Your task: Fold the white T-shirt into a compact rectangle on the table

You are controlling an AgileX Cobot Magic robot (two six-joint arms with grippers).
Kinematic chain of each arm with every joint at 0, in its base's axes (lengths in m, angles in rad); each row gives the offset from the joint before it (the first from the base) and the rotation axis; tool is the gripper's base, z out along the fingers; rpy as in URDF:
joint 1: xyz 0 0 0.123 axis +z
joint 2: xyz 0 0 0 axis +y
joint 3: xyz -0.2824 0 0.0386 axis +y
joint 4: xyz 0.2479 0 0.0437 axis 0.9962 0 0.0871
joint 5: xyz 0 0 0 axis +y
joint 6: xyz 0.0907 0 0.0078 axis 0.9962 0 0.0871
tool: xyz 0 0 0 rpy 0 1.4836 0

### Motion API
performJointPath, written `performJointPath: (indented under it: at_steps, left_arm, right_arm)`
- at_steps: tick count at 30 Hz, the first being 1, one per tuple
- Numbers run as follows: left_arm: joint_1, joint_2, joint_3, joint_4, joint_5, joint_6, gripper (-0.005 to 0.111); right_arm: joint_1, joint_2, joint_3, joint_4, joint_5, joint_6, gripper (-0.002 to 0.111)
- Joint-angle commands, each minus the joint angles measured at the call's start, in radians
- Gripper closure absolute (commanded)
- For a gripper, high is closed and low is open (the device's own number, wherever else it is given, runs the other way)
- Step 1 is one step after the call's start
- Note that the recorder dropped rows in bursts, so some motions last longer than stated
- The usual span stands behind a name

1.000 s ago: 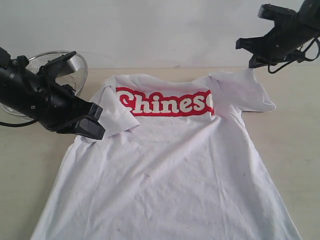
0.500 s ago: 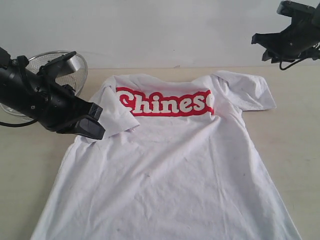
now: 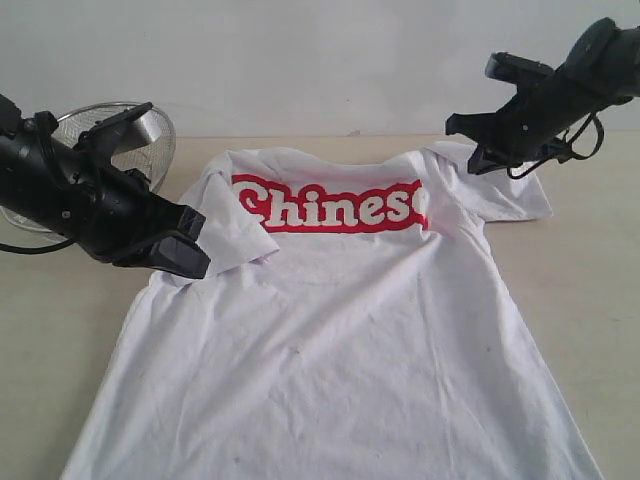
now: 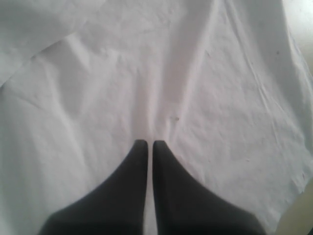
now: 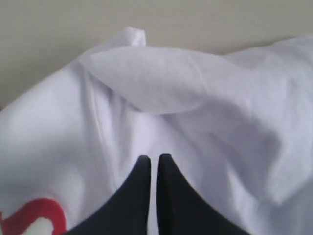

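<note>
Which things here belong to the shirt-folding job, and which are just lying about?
Part of the job:
- white T-shirt, spread out with one sleeve folded in
- table under it
- left gripper and right gripper, both shut, above the shirt

Just lying about:
- round wire-mesh basket, behind the left arm

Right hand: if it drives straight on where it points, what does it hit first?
Probably the white T-shirt, at the rumpled shoulder fabric just ahead of the right hand; the gap is unclear.
</note>
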State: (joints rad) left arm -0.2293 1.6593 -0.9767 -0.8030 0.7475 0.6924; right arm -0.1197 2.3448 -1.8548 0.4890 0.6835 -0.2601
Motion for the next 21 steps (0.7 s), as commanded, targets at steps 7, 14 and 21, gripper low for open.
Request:
performJointPath:
  at_steps: [7,14,21]
  left_arm:
    - [-0.001,0.005,-0.006,0.000,0.011,0.008,0.102]
    - [-0.001,0.005,-0.006,0.000,0.011,0.008,0.102]
    - [-0.001,0.005,-0.006,0.004,0.007,0.008,0.102]
  right_arm:
    - [-0.025,0.074,0.004,-0.044,-0.075,0.078,0.108]
    - [-0.105,0.095,0.004,-0.067,-0.045,0.101,0.108]
    - [-0.132,0.095,0.004,-0.075,-0.043,0.094,0.108]
